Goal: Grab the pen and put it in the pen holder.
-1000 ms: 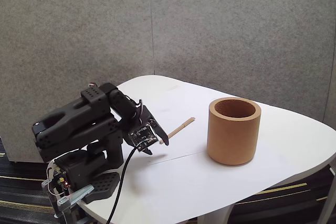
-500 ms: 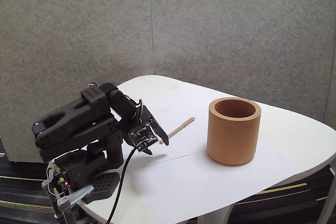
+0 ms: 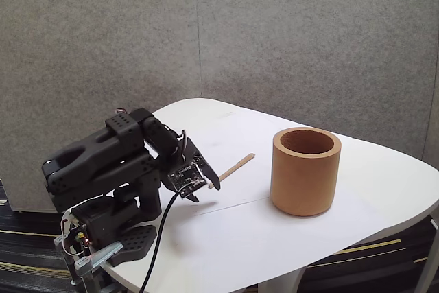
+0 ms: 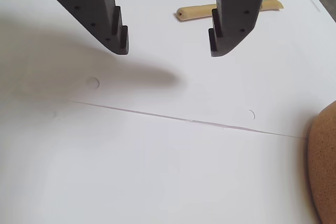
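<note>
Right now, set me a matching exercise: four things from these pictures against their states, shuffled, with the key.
Things:
1. pen
2. pen holder
3. gripper
4. table

States:
A. jaws apart, nothing between them
B. white, with a thin seam line
C. lying flat on the table
D. standing upright, empty as far as the fixed view shows

Pairs: 1-C, 2-D, 3-A, 4-B

Fixed view: pen (image 3: 237, 165) flat on table (image 3: 357, 224), between gripper (image 3: 204, 188) left, pen holder (image 3: 306, 171) right.
</note>
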You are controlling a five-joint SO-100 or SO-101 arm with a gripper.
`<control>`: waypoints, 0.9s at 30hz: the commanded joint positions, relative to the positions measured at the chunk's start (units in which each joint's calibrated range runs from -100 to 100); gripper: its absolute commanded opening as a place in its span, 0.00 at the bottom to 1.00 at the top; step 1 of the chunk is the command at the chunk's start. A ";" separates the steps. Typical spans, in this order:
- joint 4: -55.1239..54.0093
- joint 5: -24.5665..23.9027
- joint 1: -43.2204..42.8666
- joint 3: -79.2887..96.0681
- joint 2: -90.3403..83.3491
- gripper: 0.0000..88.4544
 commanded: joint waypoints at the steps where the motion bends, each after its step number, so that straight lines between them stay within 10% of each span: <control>1: 0.00 0.28 -0.21 -0.36 -0.06 0.24; 23: -7.03 -0.35 -0.21 -39.62 35.40 0.24; 27: -6.86 -8.35 -0.28 -52.89 47.36 0.24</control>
